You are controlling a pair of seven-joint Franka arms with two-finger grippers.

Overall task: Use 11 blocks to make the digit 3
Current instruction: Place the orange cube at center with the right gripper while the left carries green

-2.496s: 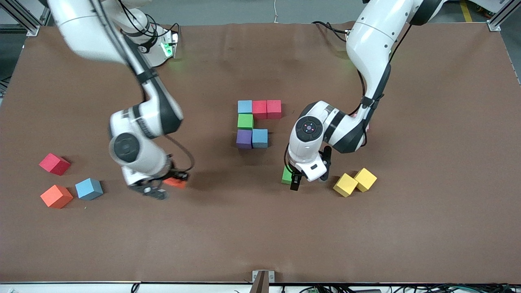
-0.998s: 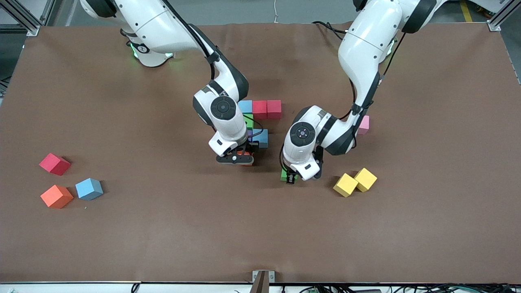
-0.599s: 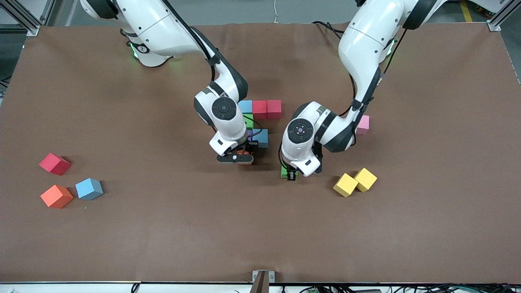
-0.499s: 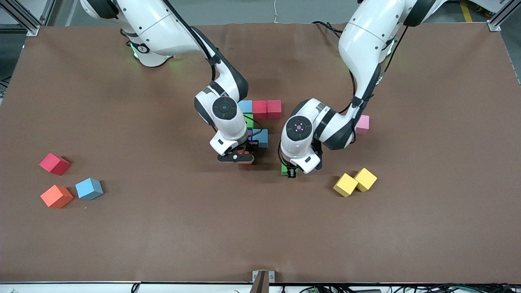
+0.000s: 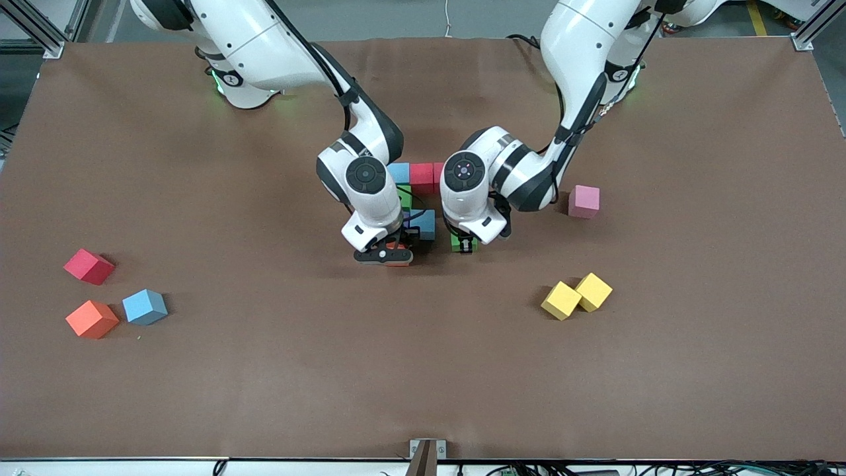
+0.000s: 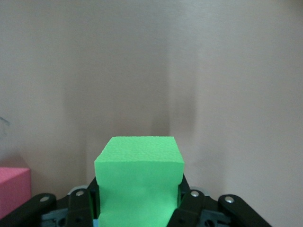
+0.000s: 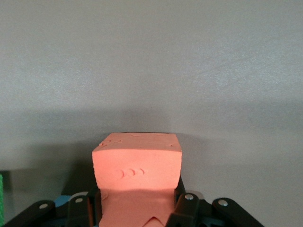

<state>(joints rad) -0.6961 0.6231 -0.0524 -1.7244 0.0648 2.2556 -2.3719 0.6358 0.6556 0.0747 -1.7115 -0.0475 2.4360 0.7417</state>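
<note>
On the worktop (image 5: 661, 396) we have six blocks of the digit 3 (image 5: 413, 198) laid, five left; its long axis runs twelve to six. Our right gripper (image 5: 390, 254) fingers pinch an orange block (image 7: 137, 172) at its six o'clock end; our left gripper (image 5: 464, 246) fingers pinch a green block (image 6: 138, 182) at four.

You've got the figure (image 5: 421, 177) mid-table, partly hidden by both arms. The right gripper (image 5: 390, 255) is at the figure's camera-side edge, clamped on the right-held block (image 5: 397, 253). The left gripper (image 5: 464, 246) is beside the figure toward the left arm's end, clamped on the left-held block (image 5: 459, 242).

The lone cube (image 5: 584, 201) lies farther toward that end. The touching pair (image 5: 576, 295) is nearer the camera than it. You'll find the loose trio (image 5: 106, 297) toward the right arm's end, well apart from the figure.
</note>
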